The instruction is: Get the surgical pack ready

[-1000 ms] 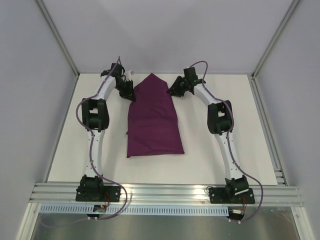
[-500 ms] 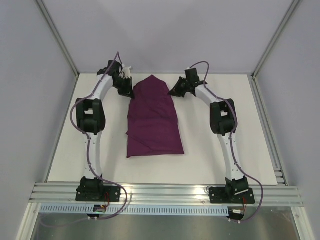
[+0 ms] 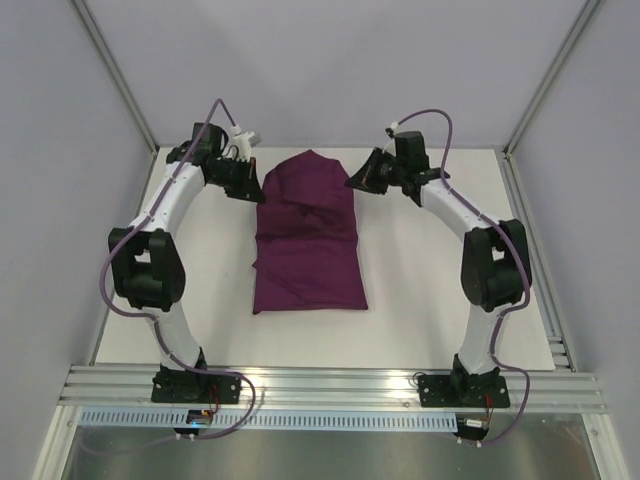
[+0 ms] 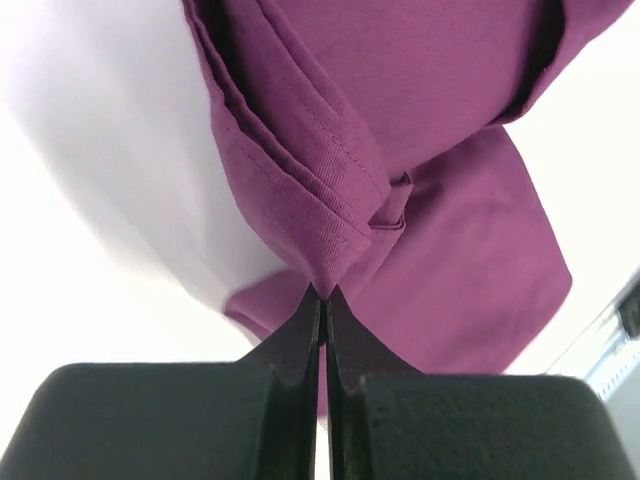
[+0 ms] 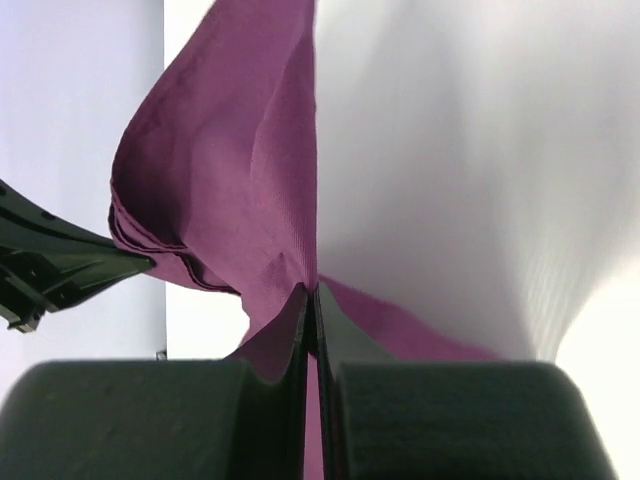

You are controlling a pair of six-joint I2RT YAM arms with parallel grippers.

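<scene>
The deep-purple cloth point(image 3: 307, 235) lies folded into a long bundle on the white table, its far end lifted. My left gripper point(image 3: 254, 186) is shut on the cloth's far-left edge; in the left wrist view its tips point(image 4: 322, 293) pinch a hemmed fold of the cloth point(image 4: 400, 150). My right gripper point(image 3: 356, 180) is shut on the far-right edge; in the right wrist view its tips point(image 5: 311, 290) pinch the cloth point(image 5: 230, 170).
The white table point(image 3: 430, 300) is bounded by aluminium frame rails at the front point(image 3: 330, 385) and right point(image 3: 530, 260). Grey walls enclose the back and sides. The left gripper's tip shows in the right wrist view point(image 5: 60, 265).
Both arms have risen and swung outward at the elbows, lifting the cloth's far end so its peak is broader and rounder. Both grippers stay shut on the cloth.
</scene>
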